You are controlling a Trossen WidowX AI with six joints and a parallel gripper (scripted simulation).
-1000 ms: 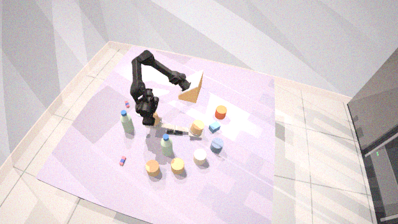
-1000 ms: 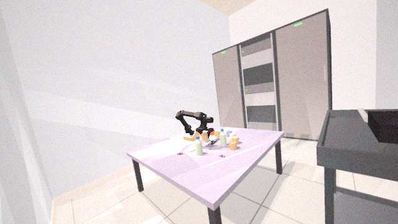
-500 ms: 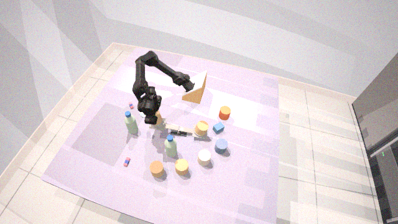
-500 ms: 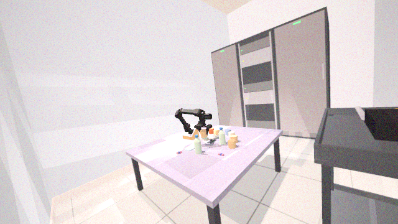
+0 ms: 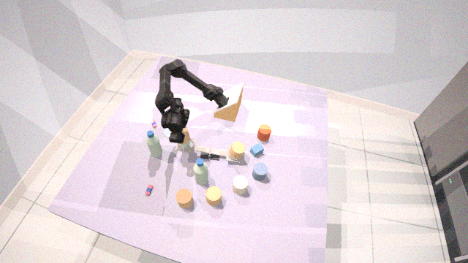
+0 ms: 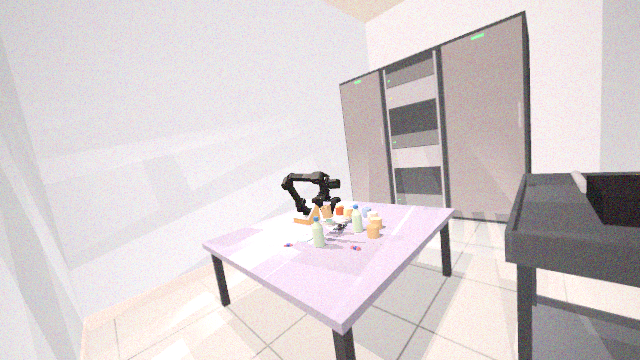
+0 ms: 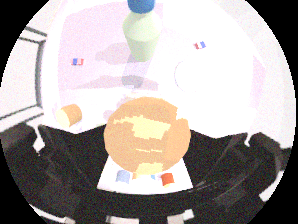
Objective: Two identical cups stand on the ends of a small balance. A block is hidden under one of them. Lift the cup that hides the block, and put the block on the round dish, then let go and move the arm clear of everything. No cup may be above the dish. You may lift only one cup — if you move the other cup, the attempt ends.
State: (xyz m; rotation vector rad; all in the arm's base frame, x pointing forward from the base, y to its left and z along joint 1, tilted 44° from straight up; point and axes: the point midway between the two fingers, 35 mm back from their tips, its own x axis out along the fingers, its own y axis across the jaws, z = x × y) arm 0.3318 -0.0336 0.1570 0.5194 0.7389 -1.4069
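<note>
My gripper (image 5: 180, 138) (image 7: 145, 124) is shut on an orange cup (image 5: 186, 135) (image 7: 147, 125) and holds it just above the left end of the small balance (image 5: 213, 153). A small pale thing (image 5: 187, 147) shows under the raised cup; I cannot tell its shape. The second, identical orange cup (image 5: 237, 150) stands on the right end of the balance. The round dish (image 5: 166, 132) (image 7: 185, 72) is pale and lies close to the gripper, on the right in the wrist view, partly hidden behind it in the top view.
Two green bottles with blue caps (image 5: 153, 145) (image 5: 200, 172) stand near the balance; one (image 7: 141, 30) shows ahead in the wrist view. Coloured cylinders (image 5: 264, 132) (image 5: 259, 171) (image 5: 240, 184), a blue cube (image 5: 257, 149) and a tan wedge (image 5: 230, 106) stand around.
</note>
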